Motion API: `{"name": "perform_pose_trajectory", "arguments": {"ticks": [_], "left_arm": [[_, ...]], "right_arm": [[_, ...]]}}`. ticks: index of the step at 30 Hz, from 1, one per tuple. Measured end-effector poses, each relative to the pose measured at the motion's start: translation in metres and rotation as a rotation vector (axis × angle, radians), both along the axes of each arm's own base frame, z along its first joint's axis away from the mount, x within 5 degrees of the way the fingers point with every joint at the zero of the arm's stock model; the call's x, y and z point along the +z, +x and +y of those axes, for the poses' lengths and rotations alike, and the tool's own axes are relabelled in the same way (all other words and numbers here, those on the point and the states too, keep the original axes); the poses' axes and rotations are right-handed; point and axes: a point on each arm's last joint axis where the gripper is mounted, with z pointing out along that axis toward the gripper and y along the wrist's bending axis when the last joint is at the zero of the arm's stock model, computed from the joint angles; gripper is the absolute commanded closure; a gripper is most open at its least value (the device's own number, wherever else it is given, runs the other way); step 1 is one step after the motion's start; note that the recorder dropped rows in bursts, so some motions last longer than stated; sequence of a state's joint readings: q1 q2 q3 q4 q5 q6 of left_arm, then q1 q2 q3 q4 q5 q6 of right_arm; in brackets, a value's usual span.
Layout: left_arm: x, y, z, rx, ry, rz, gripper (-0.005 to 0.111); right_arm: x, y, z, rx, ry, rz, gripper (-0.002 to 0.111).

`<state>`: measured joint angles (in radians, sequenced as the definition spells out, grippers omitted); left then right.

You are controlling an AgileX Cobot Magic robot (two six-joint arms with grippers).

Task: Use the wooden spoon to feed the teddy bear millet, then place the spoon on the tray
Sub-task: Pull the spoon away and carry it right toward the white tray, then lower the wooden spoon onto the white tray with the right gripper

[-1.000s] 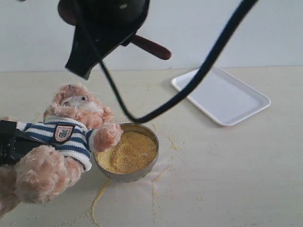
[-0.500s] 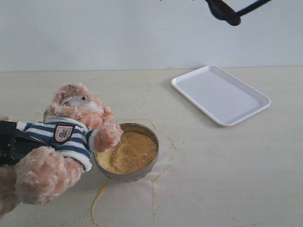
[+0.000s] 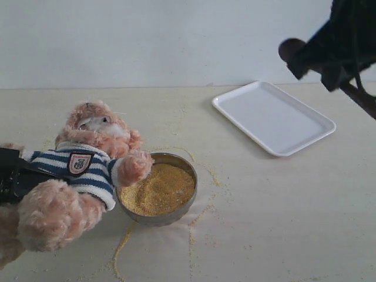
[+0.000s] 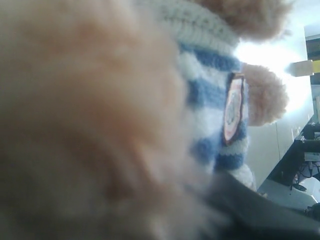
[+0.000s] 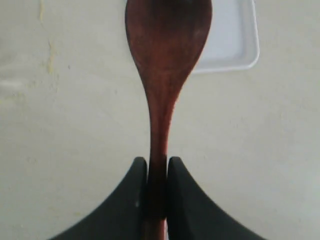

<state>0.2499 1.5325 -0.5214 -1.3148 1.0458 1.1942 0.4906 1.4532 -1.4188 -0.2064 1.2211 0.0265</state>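
Note:
The teddy bear point(image 3: 88, 158) leans at the left, one paw resting on the rim of the millet point(image 3: 158, 188) bowl. My left gripper point(image 3: 10, 176) is clamped on the bear's body at the frame's left edge. In the left wrist view blurred fur and the striped shirt point(image 4: 210, 95) hide most of the jaws. My right gripper point(image 3: 329, 56) hangs high at the right, above the tray's point(image 3: 273, 117) far right end. It is shut on the wooden spoon point(image 5: 167, 60) by its handle. No grains show on the spoon's oval bowl point(image 3: 289, 50). A tray corner point(image 5: 235, 40) lies beyond it.
A round metal bowl point(image 3: 191, 197) holds the millet in front of the bear. Loose grains trail over the pale tabletop point(image 3: 282, 223) around the bowl. The right arm's dark link point(image 3: 361, 100) crosses the upper right corner.
My right gripper has swung with the spoon from the upper left, across the top, to the upper right above the tray. The bear and left gripper have barely moved.

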Motion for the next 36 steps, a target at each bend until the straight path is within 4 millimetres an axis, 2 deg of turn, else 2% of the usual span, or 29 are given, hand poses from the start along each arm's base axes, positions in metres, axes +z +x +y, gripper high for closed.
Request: {"name": "perform_pose_trajectory", "arguments": {"ticks": [4, 7, 11, 15, 18, 25, 29, 36], "left_arm": [[0.004, 0.005, 0.0, 0.045, -0.033, -0.038, 0.102], [0.005, 0.007, 0.0, 0.066, -0.048, -0.054, 0.102], [0.008, 0.01, 0.0, 0.106, -0.076, -0.065, 0.102], [0.011, 0.015, 0.001, 0.147, -0.101, -0.109, 0.102], [0.015, 0.019, 0.002, 0.173, -0.108, -0.182, 0.102], [0.018, 0.025, 0.005, 0.224, -0.128, -0.232, 0.102], [0.007, 0.028, 0.005, 0.233, -0.139, -0.185, 0.102], [-0.015, 0.036, 0.006, 0.233, -0.199, -0.077, 0.102]], "right_arm": [[-0.041, -0.007, -0.027, 0.0, -0.051, 0.155, 0.109], [-0.055, -0.004, -0.041, -0.017, -0.049, 0.176, 0.109], [-0.059, 0.006, -0.053, -0.065, 0.021, 0.111, 0.109], [-0.055, 0.016, -0.05, -0.047, 0.096, 0.012, 0.109], [-0.059, 0.023, -0.048, -0.037, 0.108, -0.013, 0.109], [-0.097, 0.053, -0.037, -0.041, 0.139, 0.012, 0.109], [-0.113, 0.065, -0.034, -0.044, 0.147, 0.008, 0.109], [-0.116, 0.067, -0.033, -0.036, 0.145, 0.0, 0.109]]}}
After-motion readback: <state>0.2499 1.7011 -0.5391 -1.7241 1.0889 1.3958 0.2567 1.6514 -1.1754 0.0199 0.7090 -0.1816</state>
